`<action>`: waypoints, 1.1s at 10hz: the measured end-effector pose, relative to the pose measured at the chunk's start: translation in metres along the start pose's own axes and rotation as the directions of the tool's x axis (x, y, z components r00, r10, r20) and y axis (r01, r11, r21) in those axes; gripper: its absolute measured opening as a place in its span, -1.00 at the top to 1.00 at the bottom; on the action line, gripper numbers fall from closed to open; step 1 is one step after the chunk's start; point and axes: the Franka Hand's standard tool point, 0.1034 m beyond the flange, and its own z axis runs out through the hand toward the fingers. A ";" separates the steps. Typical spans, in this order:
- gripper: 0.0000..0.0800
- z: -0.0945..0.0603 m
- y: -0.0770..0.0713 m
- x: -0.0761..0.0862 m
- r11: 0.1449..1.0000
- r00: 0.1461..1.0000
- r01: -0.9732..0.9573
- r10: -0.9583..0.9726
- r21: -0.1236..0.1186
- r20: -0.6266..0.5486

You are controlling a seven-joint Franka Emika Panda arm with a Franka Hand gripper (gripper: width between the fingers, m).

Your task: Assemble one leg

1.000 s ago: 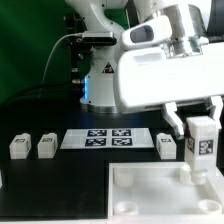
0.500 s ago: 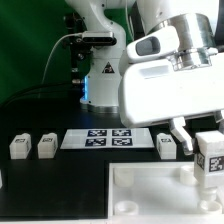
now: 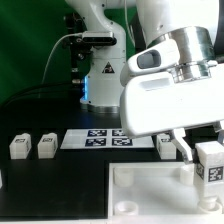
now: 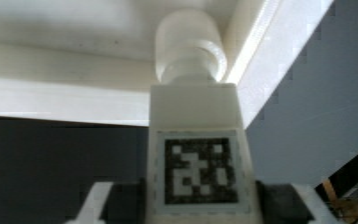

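Gripper [image 3: 206,148] clamped on one leg [image 3: 211,165] at the exterior view's right edge, low down.
Leg upright, tag facing camera, over the white plate [image 3: 150,190]; contact can't tell. Far-left leg [image 3: 19,147] and second leg [image 3: 46,146] sit left of the marker board [image 3: 105,138], third leg [image 3: 166,145] just right of it.

The leg [image 3: 209,165] is made of smooth white plastic with a matt finish, and its tag is printed in flat black. The same matt white plastic is seen on the large plate [image 3: 150,197]. The table [image 3: 55,190] is surfaced in dull black. The arm's casing [image 3: 165,95] is finished in glossy white plastic.
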 end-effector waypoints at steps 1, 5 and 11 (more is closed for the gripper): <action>0.27 0.001 -0.002 -0.001 1.000 1.000 0.001 -0.001 0.002 0.000; 0.27 0.012 -0.003 -0.014 1.000 1.000 -0.001 0.001 0.002 0.008; 0.27 0.015 -0.004 -0.014 1.000 0.999 -0.006 0.005 -0.023 -0.044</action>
